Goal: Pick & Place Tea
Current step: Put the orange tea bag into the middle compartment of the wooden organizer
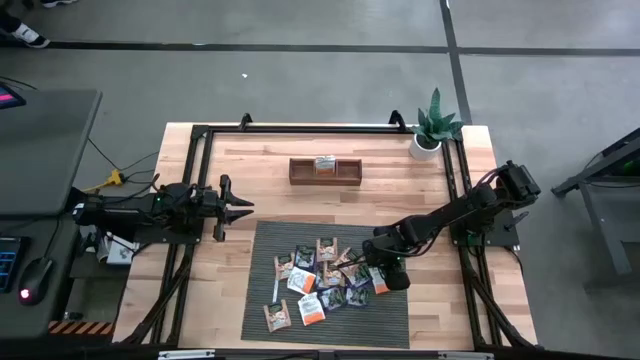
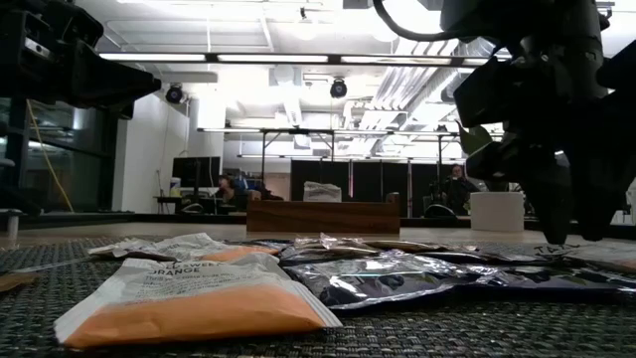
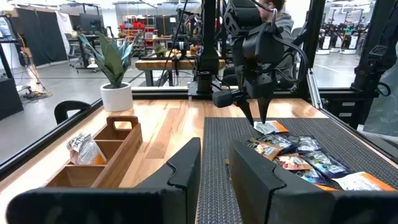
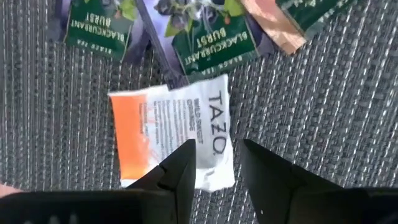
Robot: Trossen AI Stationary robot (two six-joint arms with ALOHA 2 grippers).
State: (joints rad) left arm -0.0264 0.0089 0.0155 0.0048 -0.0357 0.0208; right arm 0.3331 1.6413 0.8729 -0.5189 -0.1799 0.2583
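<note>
The right gripper (image 4: 214,163) hovers, fingers spread, over an orange-and-white flat paper sachet (image 4: 171,137) at the four-o'clock edge of the tea pile (image 1: 322,280) on the dark woven mat (image 1: 390,320) — the pick is still to come. Next, descend and pinch. The wrist view shows that alignment — overhead, the arm hides it. The left gripper (image 1: 240,208) waits at nine o'clock, fingers parted.

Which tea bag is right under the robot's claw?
The orange-and-white packet that says TAZO. It lies alone just below the right gripper, whose fingers are open. The purple and green packets sit farther off.
</note>
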